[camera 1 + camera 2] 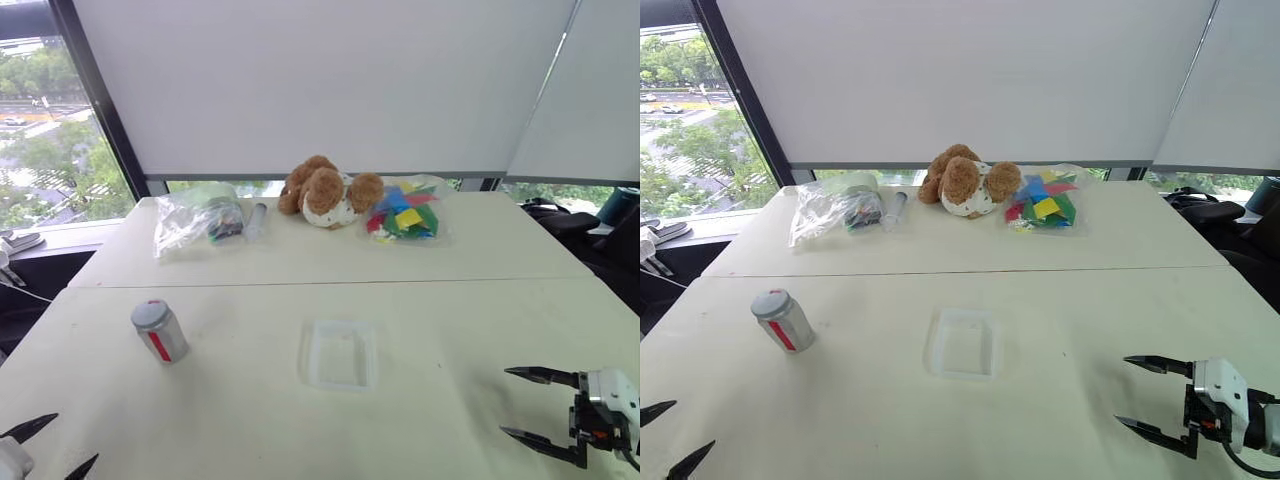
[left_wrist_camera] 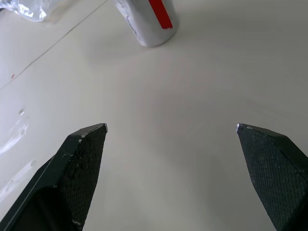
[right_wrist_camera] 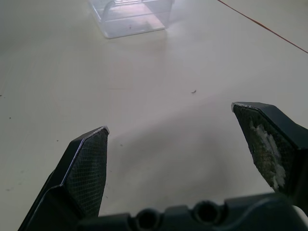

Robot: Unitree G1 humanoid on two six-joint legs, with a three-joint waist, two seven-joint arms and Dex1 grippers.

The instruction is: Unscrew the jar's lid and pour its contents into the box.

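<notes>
Both pincers spread wide, empty, at the frame's lower corners.
Left gripper [image 1: 45, 447] lower left, right gripper [image 1: 527, 403] lower right; capped jar [image 1: 160, 331] standing centre-left, clear box [image 1: 340, 354] mid-frame.

Head stereo overlooks table [image 1: 450, 300]; wrist cams low.

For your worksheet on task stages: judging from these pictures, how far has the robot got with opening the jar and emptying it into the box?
Nothing looks done yet. The jar stands on the table with its lid on, and the box looks empty. Nothing is in hand: the left end effector and right end effector are open, apart from both. Left: grasping the jar, unscrewing the lid, pouring.
</notes>
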